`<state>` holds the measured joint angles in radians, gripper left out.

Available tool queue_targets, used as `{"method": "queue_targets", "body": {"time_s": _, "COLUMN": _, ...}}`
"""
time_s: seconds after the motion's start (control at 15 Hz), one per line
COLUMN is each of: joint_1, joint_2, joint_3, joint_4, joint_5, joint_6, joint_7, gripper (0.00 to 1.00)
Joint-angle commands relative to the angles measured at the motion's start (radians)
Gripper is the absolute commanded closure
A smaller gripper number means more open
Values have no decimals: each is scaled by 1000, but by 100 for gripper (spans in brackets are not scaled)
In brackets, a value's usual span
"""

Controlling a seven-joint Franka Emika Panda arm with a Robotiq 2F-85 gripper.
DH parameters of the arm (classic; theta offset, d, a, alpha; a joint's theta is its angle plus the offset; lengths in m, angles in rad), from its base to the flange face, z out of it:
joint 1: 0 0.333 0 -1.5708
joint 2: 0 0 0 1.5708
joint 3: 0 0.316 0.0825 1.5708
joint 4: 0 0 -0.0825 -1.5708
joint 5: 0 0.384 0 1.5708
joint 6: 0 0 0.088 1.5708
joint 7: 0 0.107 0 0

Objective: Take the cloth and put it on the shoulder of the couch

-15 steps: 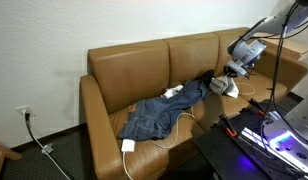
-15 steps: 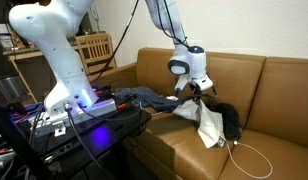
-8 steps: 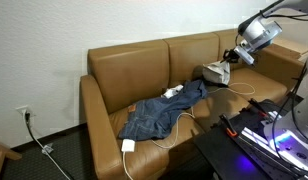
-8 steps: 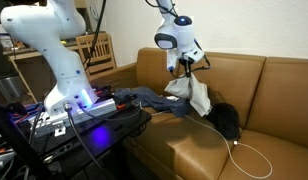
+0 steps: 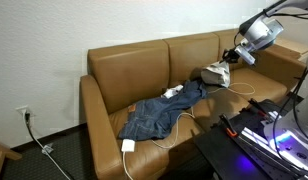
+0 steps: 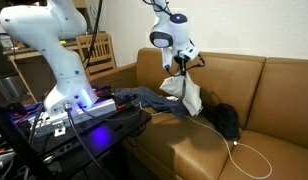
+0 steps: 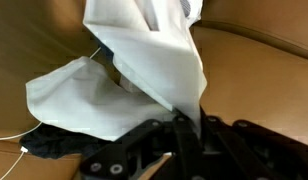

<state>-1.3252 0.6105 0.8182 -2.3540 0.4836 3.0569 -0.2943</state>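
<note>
The cloth is white and hangs from my gripper in both exterior views [image 5: 215,73] [image 6: 184,90]. My gripper [image 5: 232,60] [image 6: 178,66] is shut on its top edge and holds it up in the air in front of the brown couch backrest [image 5: 144,62] [image 6: 234,75]. In the wrist view the cloth [image 7: 134,70] drapes away from the shut jaws [image 7: 184,128], with brown couch leather behind it.
A blue garment [image 5: 159,110] [image 6: 144,97] lies spread on the seat with a white cable [image 5: 164,135] running out from under it. A black item [image 6: 226,120] lies on the seat with a white cable loop [image 6: 252,158]. A lit equipment table [image 6: 74,118] stands in front.
My gripper has lifted the cloth off the seat and up in front of the backrest, leaving the black item behind. In the last half second it moved only slightly further.
</note>
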Motion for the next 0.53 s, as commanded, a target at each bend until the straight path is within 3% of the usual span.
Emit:
{"method": "queue_targets", "body": {"time_s": 0.0, "joint_1": 28, "joint_2": 21, "joint_3": 4, "joint_4": -8, "joint_5": -123, "joint_6": -33, "joint_7": 8, "gripper": 98}}
{"method": "queue_targets", "body": {"time_s": 0.2, "joint_1": 55, "joint_2": 43, "joint_3": 50, "joint_4": -33, "joint_5": -209, "joint_6": -72, "joint_7": -12, "gripper": 98}}
{"method": "queue_targets", "body": {"time_s": 0.47, "joint_1": 167, "joint_2": 50, "joint_3": 99, "joint_4": -114, "joint_5": -299, "joint_6": -22, "joint_7": -8, "gripper": 98}}
